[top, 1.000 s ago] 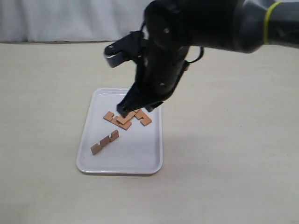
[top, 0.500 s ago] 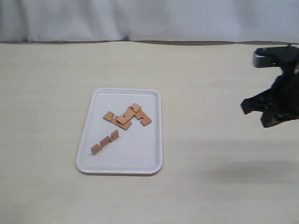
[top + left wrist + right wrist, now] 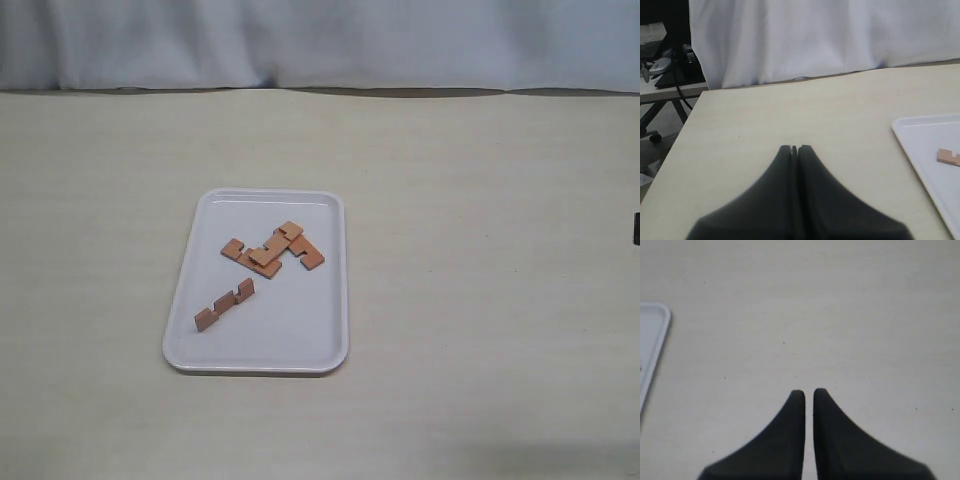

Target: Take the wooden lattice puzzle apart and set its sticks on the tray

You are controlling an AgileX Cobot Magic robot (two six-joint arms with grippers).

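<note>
The white tray [image 3: 290,345] lies left of the table's middle. On its far half three reddish-brown notched sticks [image 3: 273,250] lie flat, overlapping in a loose pile, with no hash-shaped grid standing. A fourth stick [image 3: 224,305] rests alone nearer the tray's front left. My left gripper [image 3: 795,148] is shut and empty over bare table, with the tray's corner [image 3: 930,150] and one stick end [image 3: 948,156] off to its side. My right gripper [image 3: 809,392] hangs over bare table, its fingers a narrow gap apart with nothing between them. A tray corner [image 3: 652,335] shows beside it.
A white curtain [image 3: 320,40] runs along the table's far edge. A dark sliver of the right arm [image 3: 636,228] shows at the exterior view's right border. Beyond the table's side edge, the left wrist view shows a desk with cables [image 3: 665,65].
The right arm was over the tray's stick pile a second ago and has pulled away to the right, almost out of the exterior view. The sticks have not moved.
</note>
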